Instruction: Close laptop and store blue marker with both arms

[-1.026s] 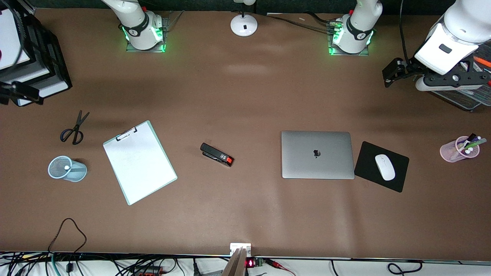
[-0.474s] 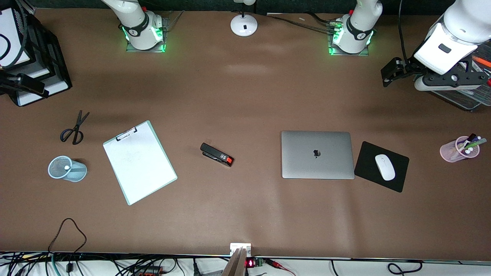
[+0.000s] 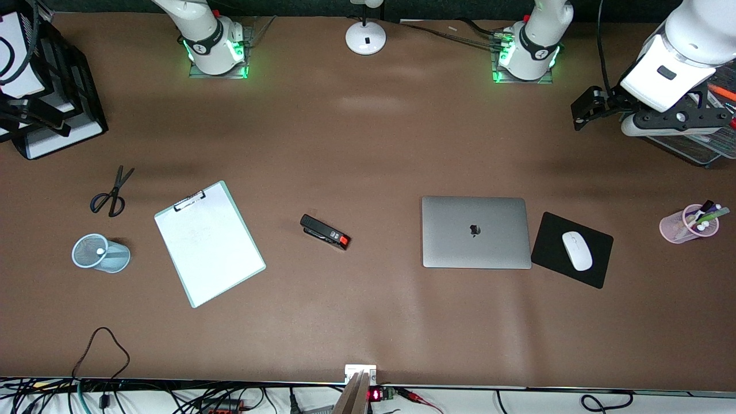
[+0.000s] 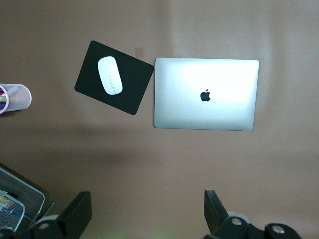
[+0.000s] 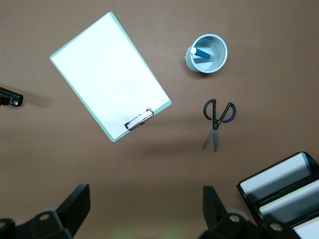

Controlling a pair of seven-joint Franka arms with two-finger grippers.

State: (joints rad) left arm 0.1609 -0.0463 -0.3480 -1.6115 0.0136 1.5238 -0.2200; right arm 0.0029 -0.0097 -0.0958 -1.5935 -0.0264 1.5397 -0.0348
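Observation:
The silver-grey laptop (image 3: 474, 232) lies shut and flat on the brown table, its apple logo up; it also shows in the left wrist view (image 4: 206, 94). The blue marker (image 5: 202, 53) stands white end up inside a light blue mesh cup (image 3: 100, 253) toward the right arm's end of the table. My left gripper (image 3: 586, 108) hangs open over bare table beside a wire tray, with nothing between its fingers (image 4: 147, 199). My right gripper (image 3: 34, 115) hovers open and empty over bare table beside the black file tray (image 5: 144, 191).
A white clipboard (image 3: 210, 244) and a black-and-red stapler (image 3: 325, 232) lie between cup and laptop, scissors beside the cup. A black mousepad (image 3: 598, 270) with a white mouse (image 3: 577, 250) adjoins the laptop. A pink cup of markers (image 3: 690, 224), a black file tray (image 3: 75, 92) and a wire tray (image 3: 698, 148) stand at the table's ends.
My right gripper has shifted beside the file tray toward the arm bases' edge of the table. The left gripper has barely moved. Both stay open.

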